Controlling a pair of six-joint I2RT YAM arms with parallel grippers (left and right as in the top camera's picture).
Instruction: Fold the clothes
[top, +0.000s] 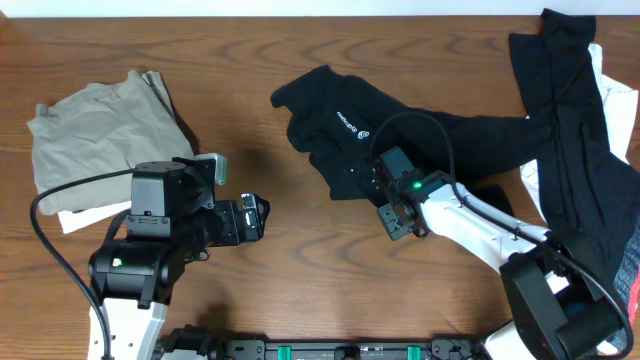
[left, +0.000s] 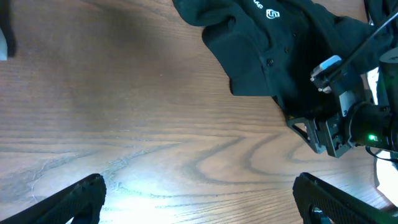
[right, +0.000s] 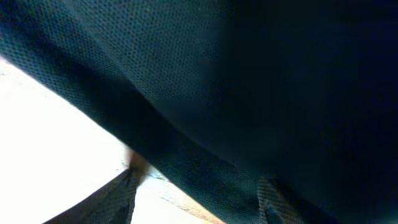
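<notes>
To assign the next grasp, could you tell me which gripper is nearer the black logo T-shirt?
Right. The right gripper is at the near edge of the black logo T-shirt, against the fabric; the left gripper hovers over bare table to its left, apart.

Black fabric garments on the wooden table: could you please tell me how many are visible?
2: a black logo T-shirt at centre; another black garment at the right edge, over white cloth. More may be hidden there.

Left claw (left: 199, 208), jaws wide apart
</notes>
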